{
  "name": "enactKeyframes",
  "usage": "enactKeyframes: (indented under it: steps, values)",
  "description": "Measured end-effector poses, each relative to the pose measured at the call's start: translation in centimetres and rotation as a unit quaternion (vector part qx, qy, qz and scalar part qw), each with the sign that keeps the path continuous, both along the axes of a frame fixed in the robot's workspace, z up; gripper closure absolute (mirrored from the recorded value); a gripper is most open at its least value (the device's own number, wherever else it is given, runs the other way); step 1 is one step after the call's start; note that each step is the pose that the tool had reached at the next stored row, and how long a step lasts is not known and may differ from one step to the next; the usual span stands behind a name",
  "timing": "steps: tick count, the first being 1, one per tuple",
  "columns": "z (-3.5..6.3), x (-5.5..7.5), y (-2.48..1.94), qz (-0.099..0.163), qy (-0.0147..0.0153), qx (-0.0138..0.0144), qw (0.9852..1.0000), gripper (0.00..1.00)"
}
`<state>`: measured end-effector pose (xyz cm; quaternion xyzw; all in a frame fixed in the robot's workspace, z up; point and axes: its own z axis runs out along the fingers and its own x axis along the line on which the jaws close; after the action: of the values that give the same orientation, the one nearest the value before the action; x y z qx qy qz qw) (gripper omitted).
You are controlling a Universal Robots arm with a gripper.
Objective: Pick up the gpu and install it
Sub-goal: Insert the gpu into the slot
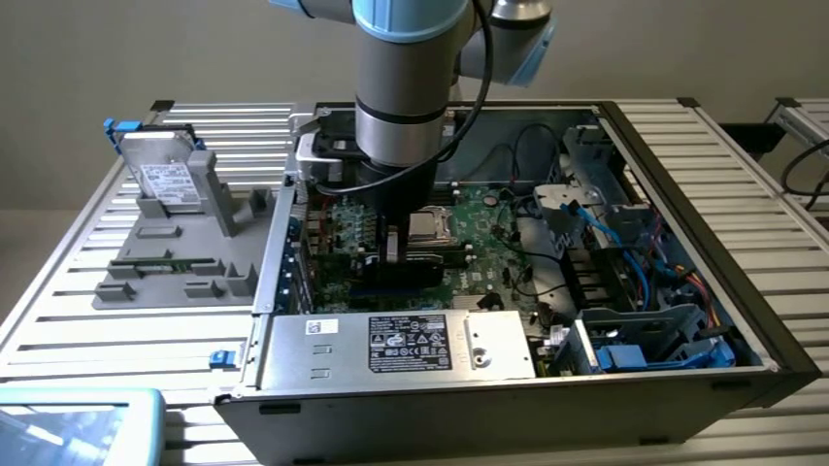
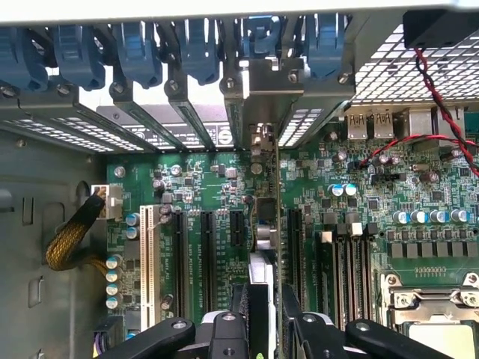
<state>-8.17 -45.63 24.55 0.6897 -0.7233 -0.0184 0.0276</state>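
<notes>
A slatted metal tabletop (image 1: pixel 739 175) carries one open computer case (image 1: pixel 492 427) and, to the exterior view's left, one grey tray (image 1: pixel 130 282). Inside the case, the hand (image 2: pixel 268 299) is closed on the gpu (image 2: pixel 263 228). The card stands on edge over the green motherboard (image 2: pixel 217 176), between its black slots, its long axis running from the fingers toward the rear slot brackets. Whether it is seated I cannot tell. Six blue clips (image 2: pixel 198 45) line that rear wall. One white slot (image 2: pixel 146 254) lies nearby. The one drive (image 1: pixel 169 180) on the tray and the power supply (image 1: pixel 388 345) bear labels whose writing is too small to read.
</notes>
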Motion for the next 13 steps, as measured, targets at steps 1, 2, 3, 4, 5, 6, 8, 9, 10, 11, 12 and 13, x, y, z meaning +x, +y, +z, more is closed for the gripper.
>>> enactKeyframes:
  steps: [1,2,3,4,5,6,8,9,10,11,12,13]
  values:
    - [0.0,0.0,0.0,0.0,0.0,0.0,1.0,0.72]
    - [0.0,0.0,0.0,0.0,0.0,0.0,1.0,0.72]
    - [0.0,0.0,0.0,0.0,0.0,0.0,1.0,0.72]
    - [0.0,0.0,0.0,0.001,0.0,0.0,1.0,0.72]
    - [0.0,0.0,0.0,0.003,0.0,0.0,1.0,0.72]
    - [0.0,0.0,-0.01,0.005,0.0,0.0,1.0,0.72]
    - [0.01,0.0,-0.01,0.008,0.0,-0.0001,1.0,0.72]
    - [0.01,0.0,-0.01,0.009,0.0,-0.0001,1.0,0.72]
    - [0.0,0.0,-0.01,0.01,0.0,0.0,1.0,0.72]
    - [0.0,0.0,-0.01,0.01,0.0,0.0,0.9999,0.72]
    - [0.0,0.01,-0.01,0.011,0.0,0.0,0.9999,0.72]
    - [0.0,0.0,-0.01,0.011,0.0,0.0,0.9999,0.72]
